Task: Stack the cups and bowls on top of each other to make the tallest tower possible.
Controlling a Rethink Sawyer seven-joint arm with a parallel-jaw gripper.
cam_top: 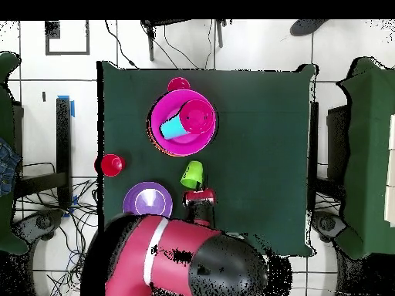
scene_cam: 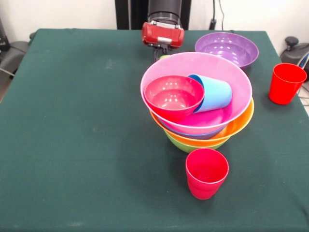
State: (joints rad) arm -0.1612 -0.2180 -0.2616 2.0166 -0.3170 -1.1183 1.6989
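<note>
While blue cup (scene_cam: 212,94) lies tilted beside red bowl (scene_cam: 174,96) atop tower (scene_cam: 227,128), anything added risks sliding off. Gripper (cam_top: 199,196) near green cup (cam_top: 191,173); jaws' state indiscernible.

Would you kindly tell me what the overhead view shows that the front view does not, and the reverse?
Only the overhead view shows the lime green cup lying on its side near the gripper. Only the front view shows the tower's stacked orange, blue and lime green rims under the pink bowl. Both show the sky blue cup and small red bowl inside it, the purple bowl and two red cups.
</note>
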